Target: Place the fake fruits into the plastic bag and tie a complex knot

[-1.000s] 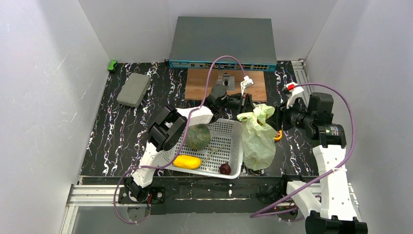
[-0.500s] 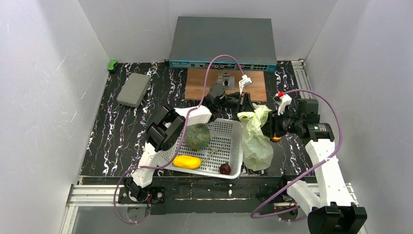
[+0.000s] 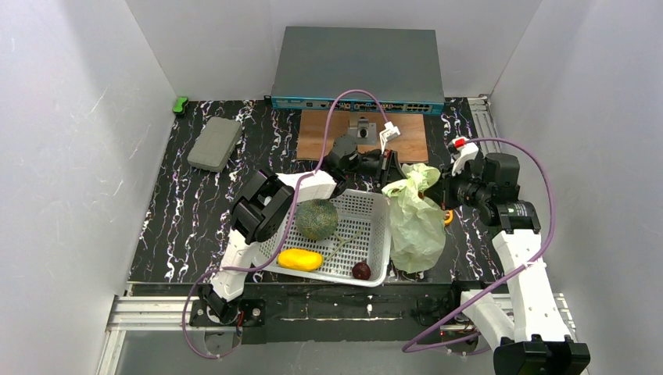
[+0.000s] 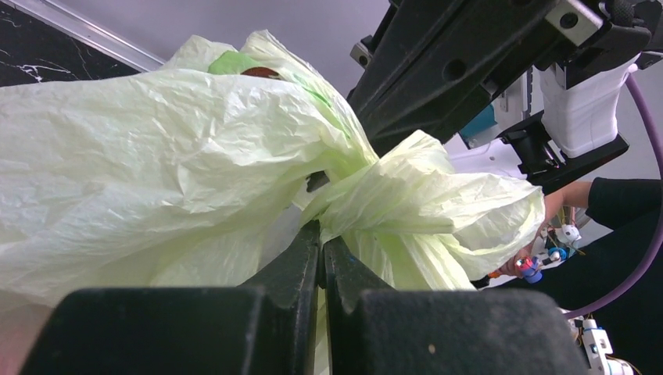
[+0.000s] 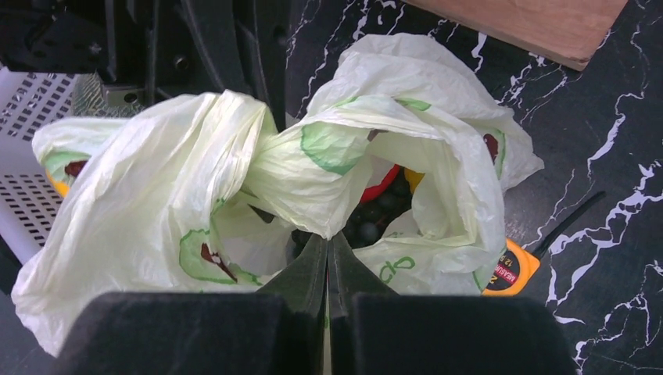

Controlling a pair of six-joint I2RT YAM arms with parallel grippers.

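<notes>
The plastic bag (image 3: 414, 226), pale green with avocado prints, stands right of the white basket (image 3: 371, 209). Its top is twisted into two gathered ears. My left gripper (image 3: 393, 170) (image 4: 321, 232) is shut on the bag's film at the twist. My right gripper (image 3: 439, 192) (image 5: 327, 237) is shut on a fold of the bag's rim (image 5: 313, 187). Through the bag's mouth I see dark grapes (image 5: 375, 215) and a red fruit (image 5: 381, 184). A green melon (image 3: 317, 219), a yellow mango (image 3: 300, 259) and a dark plum (image 3: 361, 271) lie in the basket.
A yellow tape measure (image 5: 512, 269) (image 3: 447, 217) lies against the bag's right side. Behind stand a wooden board (image 3: 363, 133) and a grey network switch (image 3: 357, 66). A grey block (image 3: 214, 143) and a small green item (image 3: 180, 103) lie at the far left.
My right arm came in leftward to the bag and its jaws closed on the rim. The bag's top has been drawn slightly up and right. The left gripper kept its hold.
</notes>
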